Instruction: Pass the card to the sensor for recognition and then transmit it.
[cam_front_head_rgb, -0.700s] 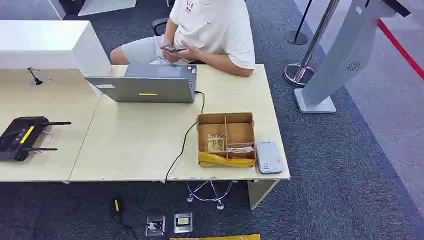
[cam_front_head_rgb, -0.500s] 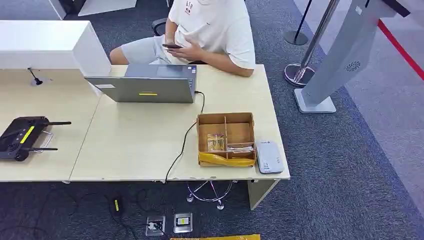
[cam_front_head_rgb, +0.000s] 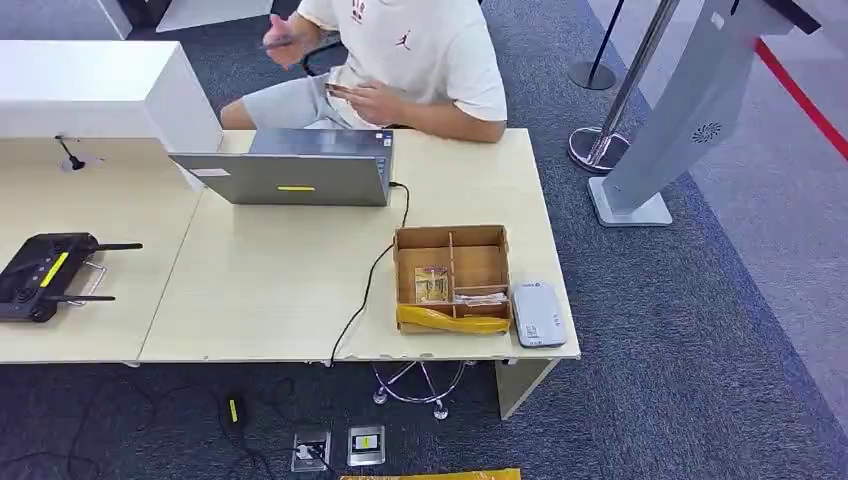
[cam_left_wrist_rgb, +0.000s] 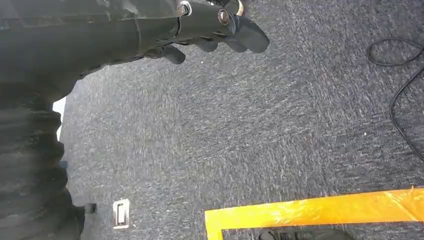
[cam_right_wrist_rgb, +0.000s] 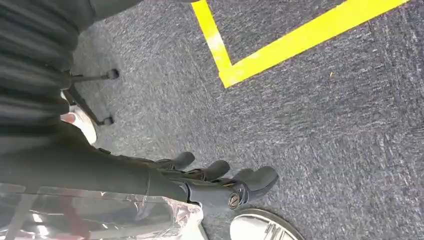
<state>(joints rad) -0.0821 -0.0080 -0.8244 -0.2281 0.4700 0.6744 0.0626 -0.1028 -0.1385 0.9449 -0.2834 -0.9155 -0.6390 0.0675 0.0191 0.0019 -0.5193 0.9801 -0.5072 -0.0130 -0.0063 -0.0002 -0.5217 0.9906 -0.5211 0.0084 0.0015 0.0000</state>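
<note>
A brown cardboard box with compartments stands near the table's right front corner. A card in a clear sleeve lies in its left compartment, and more flat items lie in the right one. The white sensor lies flat just right of the box. My left hand hangs over the grey carpet with its fingers stretched out and nothing in it. In the right wrist view my right hand also hangs above the carpet, fingers apart and holding nothing.
A grey laptop stands at the table's back, with a black cable running to the front edge. A black controller lies at far left. A person sits behind the table. A grey kiosk stands to the right.
The person behind the table has lifted one arm and shifted on the chair. The box, the card and the sensor have stayed put.
</note>
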